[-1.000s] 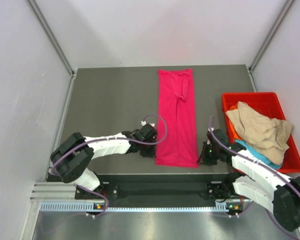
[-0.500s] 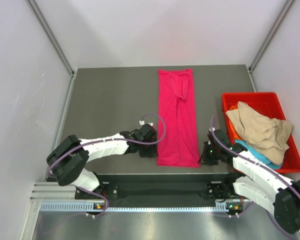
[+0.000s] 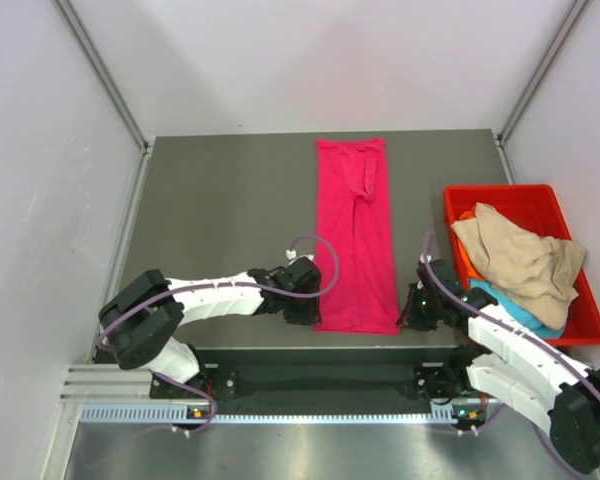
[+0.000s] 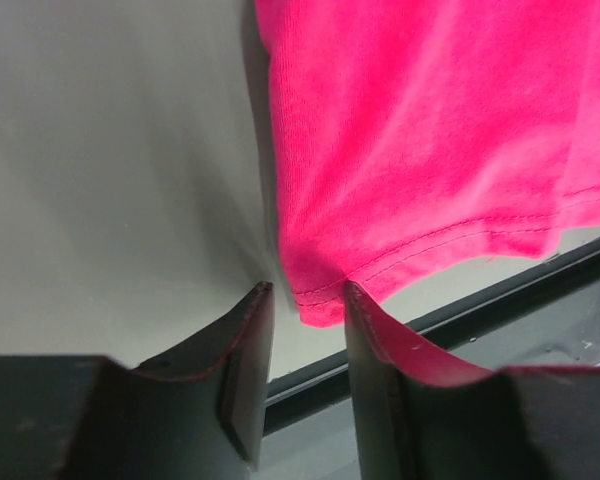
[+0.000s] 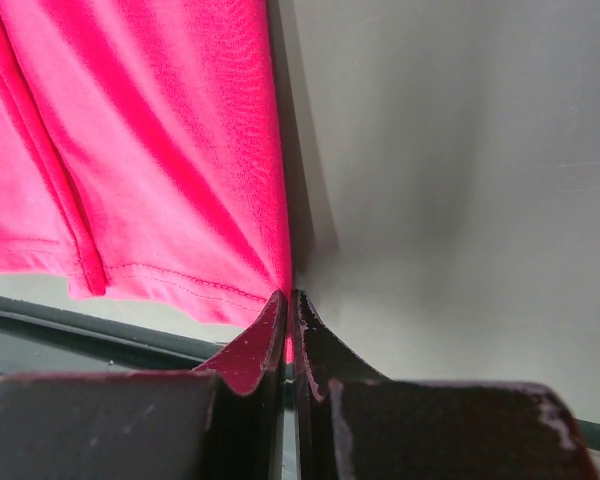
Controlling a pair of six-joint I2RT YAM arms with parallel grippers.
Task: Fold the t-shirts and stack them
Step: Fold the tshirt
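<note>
I work over a dark grey table [image 3: 220,220]. A red bin [image 3: 495,189] sits along its right edge, closer to the near right corner than the far one. A slanted metal post [image 3: 102,75] rises from the far left corner and another [image 3: 543,72] from the far right. Pale walls [image 3: 330,60] close in the left, back and right sides. Below the near edge runs a ribbed aluminium rail [image 3: 280,412]. Both my wrist cameras look down on the table's grey top at that near edge.

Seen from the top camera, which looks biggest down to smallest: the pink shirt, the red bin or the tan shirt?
1. Bin, slightly larger than the next.
2. Pink shirt, spread out long and flat.
3. Tan shirt, crumpled in the bin.
</note>
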